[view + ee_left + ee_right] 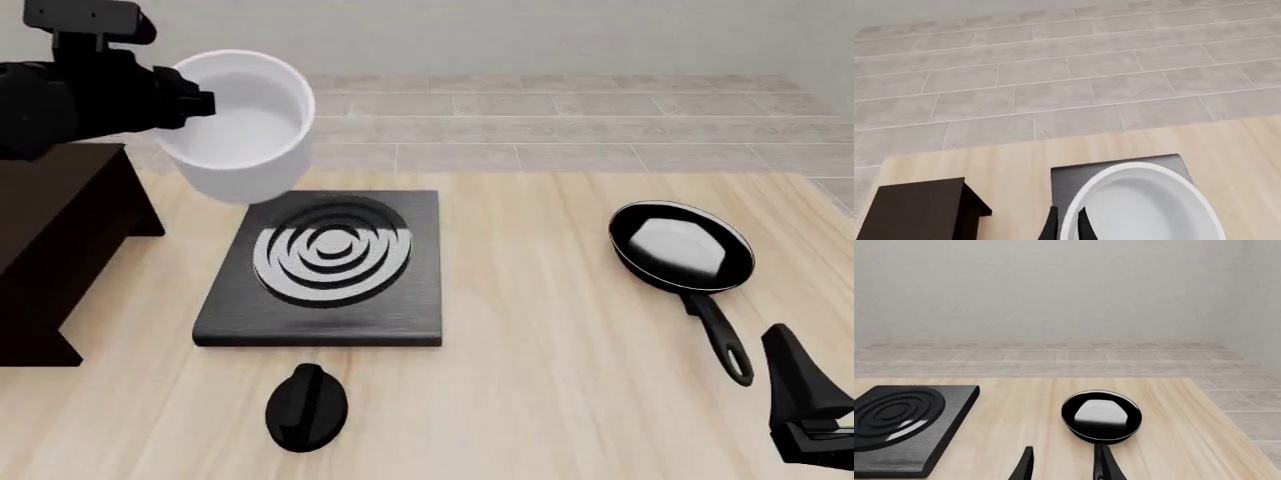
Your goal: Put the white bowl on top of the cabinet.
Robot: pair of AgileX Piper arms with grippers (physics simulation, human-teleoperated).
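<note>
Fingers (1049, 226) of the left gripper (1066, 226) pinch the rim of the white bowl (243, 125), one dark fingertip outside the wall and one inside, closed onto it. The bowl hangs in the air, clear of the table (561, 330), tilted so its open mouth faces partly toward the front camera. It is deep, glossy and plain white, with tall straight sides and a rounded base. In the front view it sits above the far left corner of the black stove plate (327, 270) with silver rings, just beside the cabinet (60, 235), which stands at the table's left edge, dark brown and boxy with a flat top. The bowl is not over that top. Near the table's front edge lies a small black knob-like object (306, 405). Well apart to the right, the right gripper (1064, 465) hovers low with its fingers spread and nothing between them, its wrist camera facing the black frying pan (681, 250), whose handle points toward it.
</note>
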